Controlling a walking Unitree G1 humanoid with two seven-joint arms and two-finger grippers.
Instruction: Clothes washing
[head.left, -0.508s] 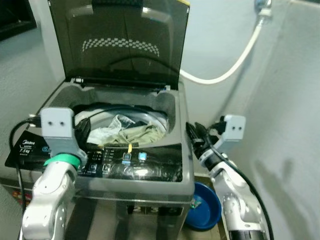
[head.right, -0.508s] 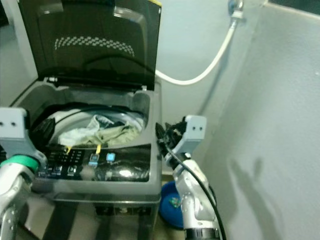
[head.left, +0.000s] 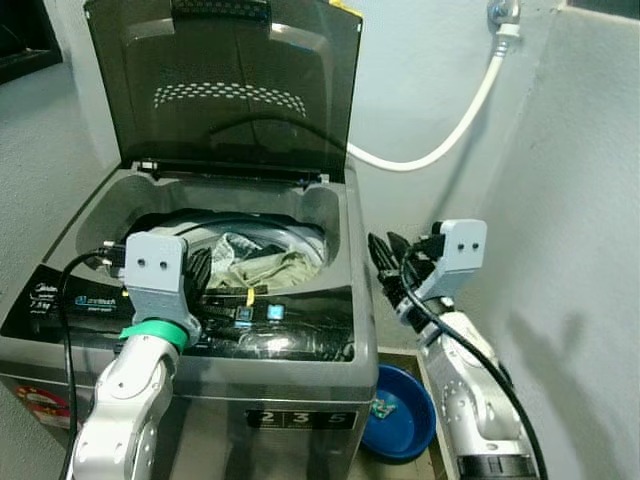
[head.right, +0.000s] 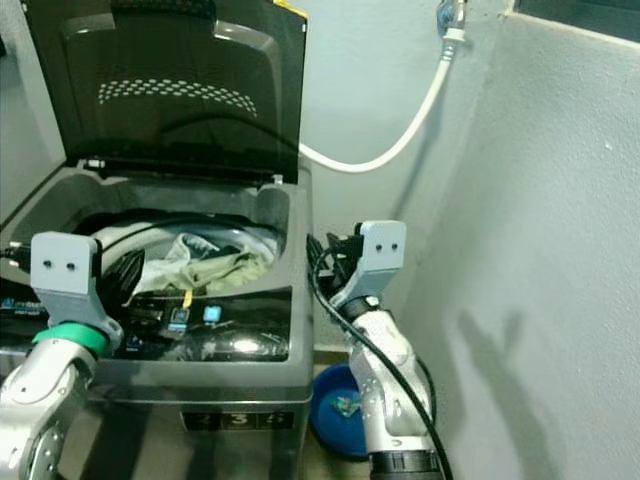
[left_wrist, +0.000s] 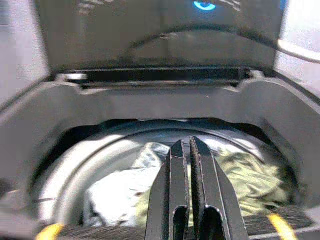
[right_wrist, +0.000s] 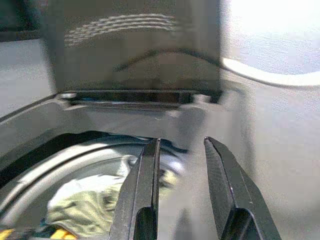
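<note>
Left gripper (left_wrist: 189, 165) over the control panel (head.left: 270, 330) at 7 o'clock, fingers pressed together, empty. Right gripper (right_wrist: 181, 170) beside the washing machine (head.left: 300, 390) at 3 o'clock, fingers parted, empty. Clothes (head.left: 262, 265) sit in the drum, centre. Lid (head.left: 225, 90) upright at 12 o'clock. Loading looks done; closing and starting remain.

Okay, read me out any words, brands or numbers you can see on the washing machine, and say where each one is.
"2 3 5": white digits high on the washing machine front.
Sticker on the machine's top, left corner: "Midea" and "7.5 kg".
Control panel labels: too small to read.
</note>
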